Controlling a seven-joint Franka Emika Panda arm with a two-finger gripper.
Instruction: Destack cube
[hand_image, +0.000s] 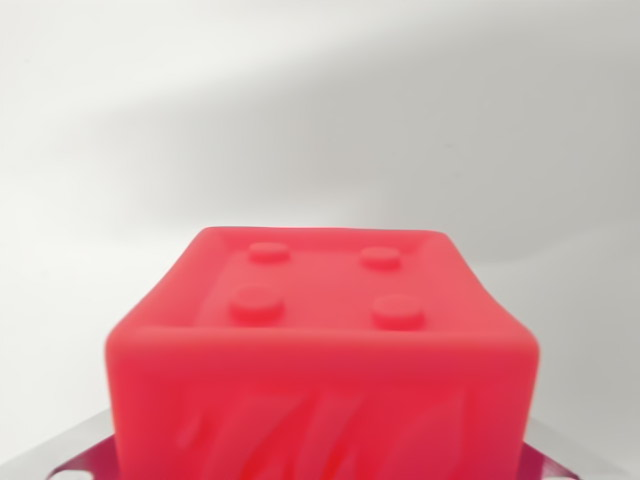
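White, plain surface (320, 110) fills the background. Low in the wrist view sits a red plastic cube (322, 355) with four round studs on top (studs face upward); no long axis shows. Gripper state: I cannot tell.

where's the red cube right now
In the wrist view the red cube fills the lower centre of the picture, very close to the camera, its four-studded top showing, with a plain white surface behind it.
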